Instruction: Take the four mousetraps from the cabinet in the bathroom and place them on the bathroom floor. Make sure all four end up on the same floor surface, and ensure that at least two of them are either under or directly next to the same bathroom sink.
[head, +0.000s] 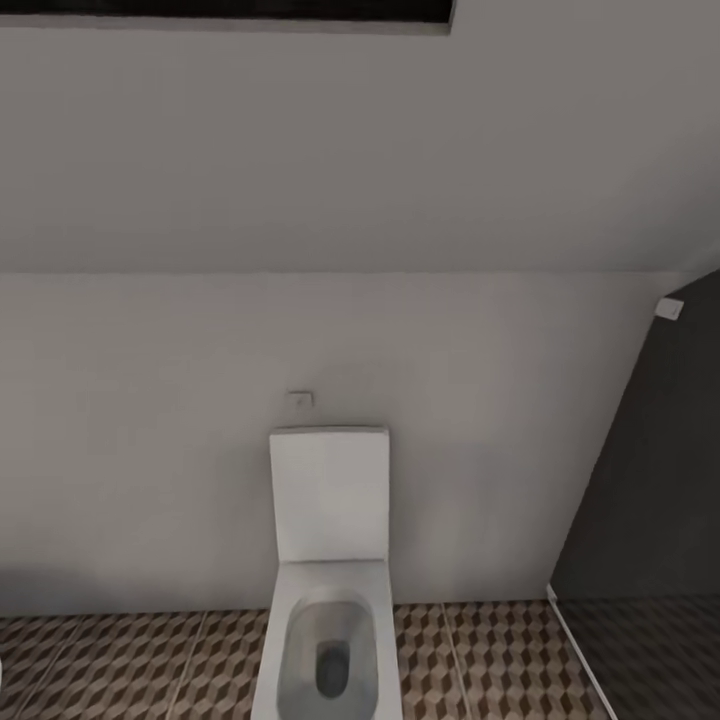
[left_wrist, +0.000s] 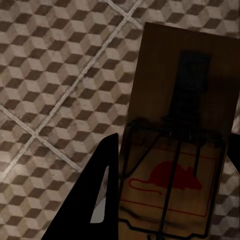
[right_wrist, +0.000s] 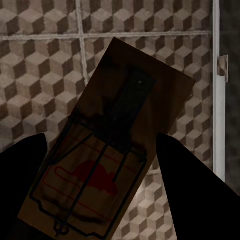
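Ahead of my head camera a white toilet (head: 330, 590) stands against a pale wall (head: 150, 450), with the cube-patterned bathroom floor (head: 130, 665) open on either side of it and a dark shower area (head: 650, 560) bounded by a white strip at the right edge.

My left gripper (left_wrist: 170, 200) has its dark fingers (left_wrist: 97, 200) closed in against a mousetrap (left_wrist: 182, 135) (red mouse mark facing the camera), held above the tiles. One finger is cut off at the frame's edge.

My right gripper (right_wrist: 100, 190) likewise clamps a second mousetrap (right_wrist: 112, 145) between both fingers, tilted over the floor, near a white strip (right_wrist: 216, 90) beside darker ground. Both traps' near ends run out of frame.
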